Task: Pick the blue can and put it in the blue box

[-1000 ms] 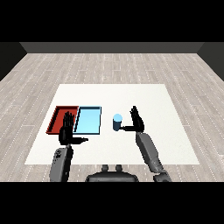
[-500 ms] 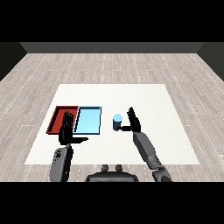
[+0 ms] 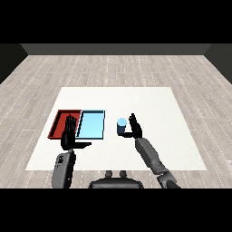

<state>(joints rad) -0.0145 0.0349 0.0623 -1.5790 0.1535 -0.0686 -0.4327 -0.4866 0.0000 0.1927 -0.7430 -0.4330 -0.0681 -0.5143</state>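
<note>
Grey plank flooring is surrounding a white surface (image 3: 149,97), and on it the blue can (image 3: 121,126) is standing upright, a short cylinder with a pale blue top and darker blue side, just to the right of the blue box (image 3: 91,124) but apart from it. That spot is putting the can within reach of the right hand (image 3: 135,128), which is sitting just beside it on its right, fingers (image 3: 132,118) pointing up and the thumb reaching under toward the can's base. The fingers are looking straight, not curled round anything, so the can is probably not yet held; whether the thumb is touching it is too fine to tell. This is reading as the approach to a grasp. Beside the blue box, touching its left edge, the red tray (image 3: 59,124) is lying. The left hand (image 3: 69,136) is hovering at the near edge of the 2 trays, fingers straight and holding nothing, seemingly waiting out of the way
</note>
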